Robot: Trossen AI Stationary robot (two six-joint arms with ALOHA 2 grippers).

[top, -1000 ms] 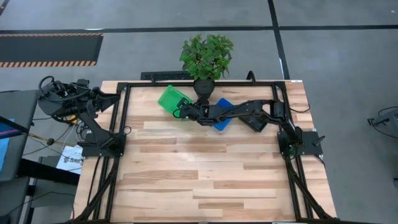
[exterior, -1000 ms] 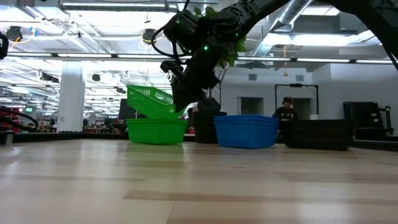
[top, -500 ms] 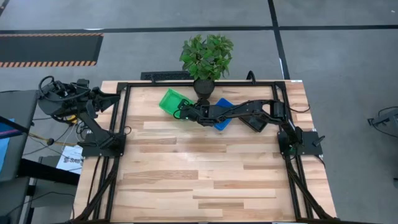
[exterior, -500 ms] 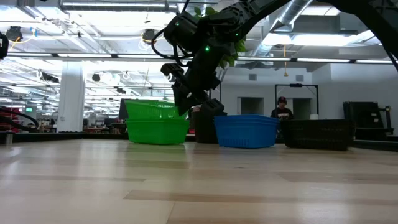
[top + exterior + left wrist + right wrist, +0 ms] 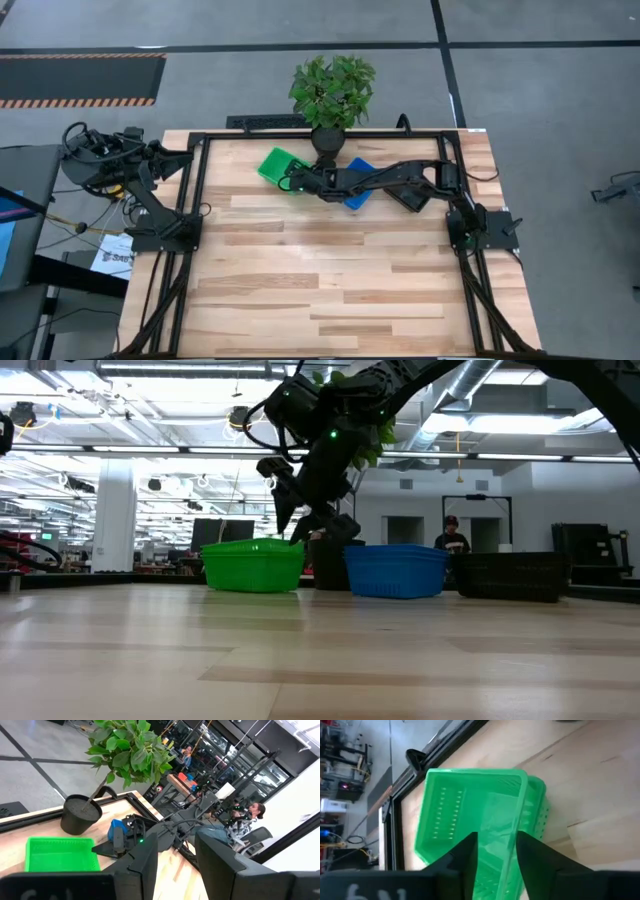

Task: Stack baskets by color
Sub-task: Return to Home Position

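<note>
**Green baskets (image 5: 274, 165) now sit level as one stack.**
A second ago the top one hung tilted in the right gripper (image 5: 290, 182); it has dropped in at the table's (image 5: 330, 290) 11 o'clock, beside the plant pot (image 5: 327, 141). The gripper hovers just above the stack's rim, fingers spread, holding nothing. Blue baskets (image 5: 362, 167) stand at 12 o'clock. Sorting looks finished, so only withdrawing remains. The left gripper (image 5: 176, 851), fingers apart, waits at 9 o'clock.

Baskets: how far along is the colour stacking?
Done: bright green mesh plastic baskets sit nested; blue mesh baskets and black mesh baskets form one pile each. In hand: open right claw hovers over green. Remaining: retract that arm; left claw waits left of the wooden table.
</note>
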